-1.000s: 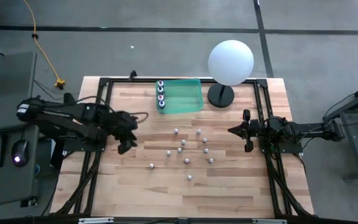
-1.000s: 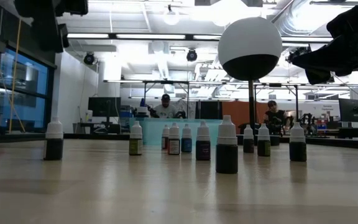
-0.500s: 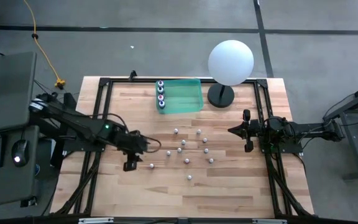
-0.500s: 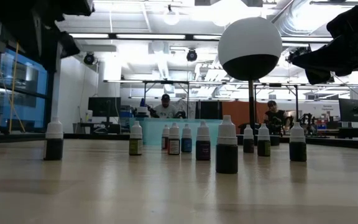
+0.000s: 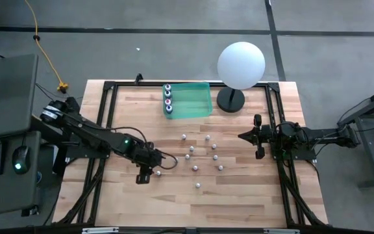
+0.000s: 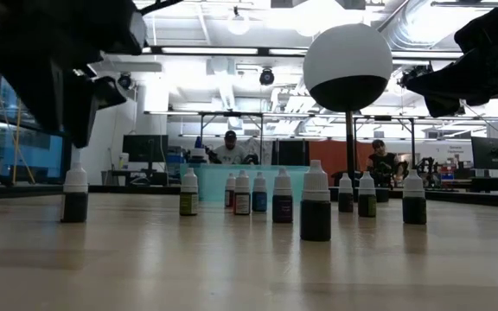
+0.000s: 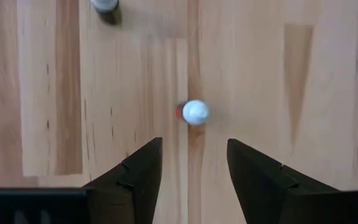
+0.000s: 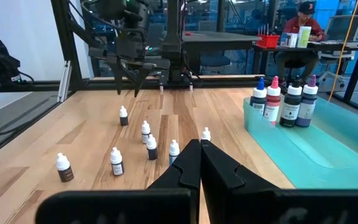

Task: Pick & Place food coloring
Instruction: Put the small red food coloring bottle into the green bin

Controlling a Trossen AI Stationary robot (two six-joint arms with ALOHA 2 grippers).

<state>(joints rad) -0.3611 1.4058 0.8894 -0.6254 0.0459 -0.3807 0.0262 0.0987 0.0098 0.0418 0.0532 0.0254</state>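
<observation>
The left gripper (image 7: 191, 171) hangs open directly above an upright white-capped food coloring bottle (image 7: 194, 112) — just ahead of its fingertips.

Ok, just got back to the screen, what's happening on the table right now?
The left claw hangs open directly above one small white-capped bottle at the near-left edge of the scattered food coloring, not yet gripping it. The right claw waits shut at the table's right side. Four larger bottles already stand in the green tray; the rest are still loose on the wood.
</observation>
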